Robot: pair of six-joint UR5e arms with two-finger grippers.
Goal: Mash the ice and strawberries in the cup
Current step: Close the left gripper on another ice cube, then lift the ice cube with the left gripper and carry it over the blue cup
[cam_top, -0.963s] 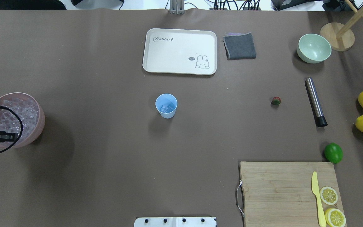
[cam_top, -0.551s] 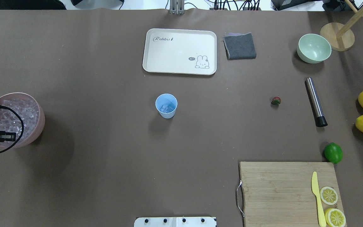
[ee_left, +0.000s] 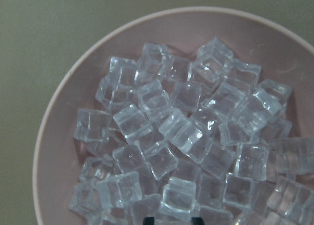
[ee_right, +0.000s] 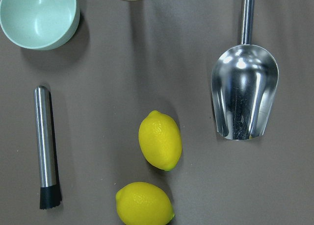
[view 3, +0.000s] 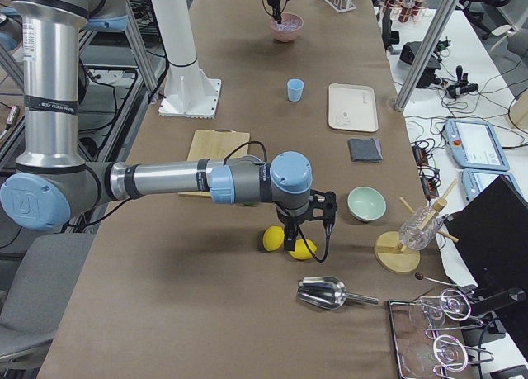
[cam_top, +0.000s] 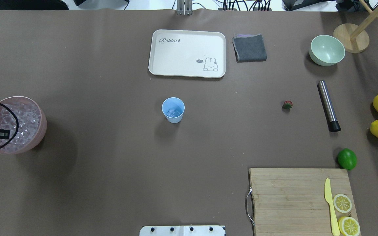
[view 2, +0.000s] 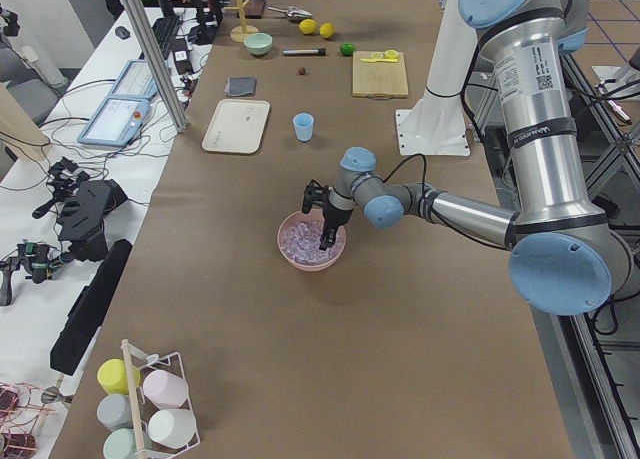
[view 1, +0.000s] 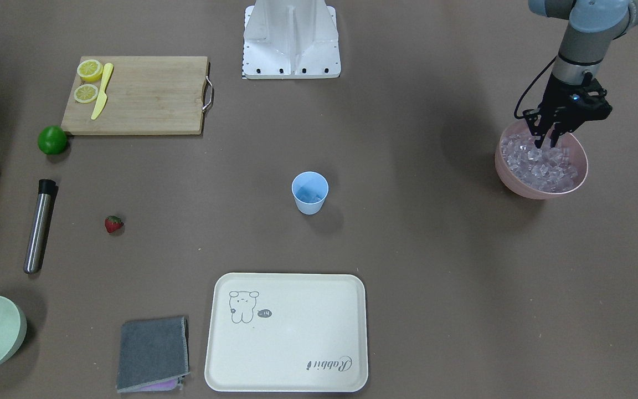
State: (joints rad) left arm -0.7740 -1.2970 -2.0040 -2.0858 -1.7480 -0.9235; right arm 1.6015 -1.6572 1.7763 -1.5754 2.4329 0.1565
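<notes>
The left gripper (view 1: 549, 139) hangs tips-down in the pink bowl (view 1: 520, 187), its fingers parted and sunk among the ice (ee_left: 186, 132). The wrist view shows one cube lying between the two dark tips, but I cannot tell whether they pinch it. The cup (view 1: 309, 194) stands upright well away from this gripper, out toward the middle of the table. A few cubes show at its bottom, so the ice step looks partly done and this reach is likely for another cube. The strawberry (view 1: 113, 224) lies on the table far beyond the cup from the left gripper, on the right arm's side, not yet in the cup. The steel muddler (view 1: 38, 227) lies flat near it, untouched. The right gripper (view 3: 308, 230) hovers above the two lemons (ee_right: 160, 140); its fingers are wide apart. Left to do, as I judge it: carry ice over, add the strawberry, then mash
</notes>
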